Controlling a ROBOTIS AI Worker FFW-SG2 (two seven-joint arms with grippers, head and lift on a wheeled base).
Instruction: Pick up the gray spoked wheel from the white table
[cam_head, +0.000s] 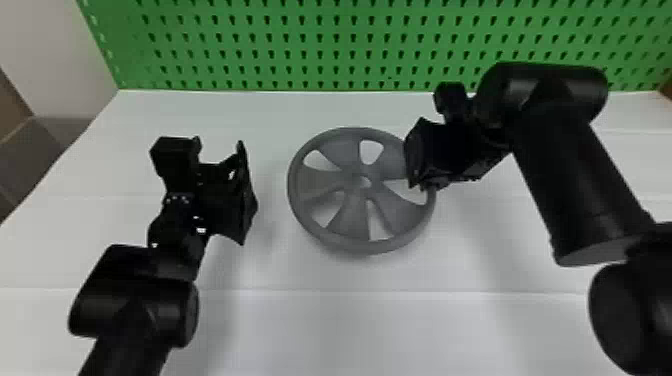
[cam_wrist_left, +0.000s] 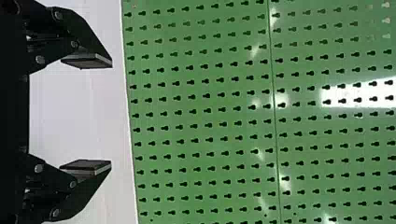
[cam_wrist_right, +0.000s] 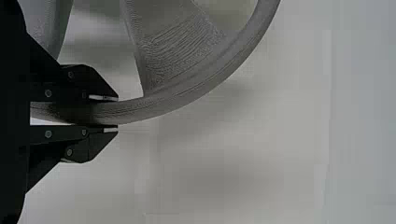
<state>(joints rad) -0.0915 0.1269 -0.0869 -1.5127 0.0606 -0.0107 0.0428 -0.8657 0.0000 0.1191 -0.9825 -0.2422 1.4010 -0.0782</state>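
The gray spoked wheel (cam_head: 352, 217) is over the middle of the white table (cam_head: 320, 325), its face toward the head camera. At the wheel's right side, my right gripper (cam_head: 417, 185) is at the rim. In the right wrist view, my right gripper (cam_wrist_right: 116, 113) is shut on the rim of the wheel (cam_wrist_right: 187, 95), one finger on each side of it. Left of the wheel and apart from it, my left gripper (cam_head: 245, 192) is over the table. The left wrist view has my left gripper (cam_wrist_left: 111, 114) open, nothing between its fingers.
A green pegboard (cam_head: 300, 45) stands upright along the table's back edge. The right forearm (cam_head: 575, 185) extends over the table's right part. At the far left, brown and gray surfaces (cam_head: 35, 155) lie beyond the table edge.
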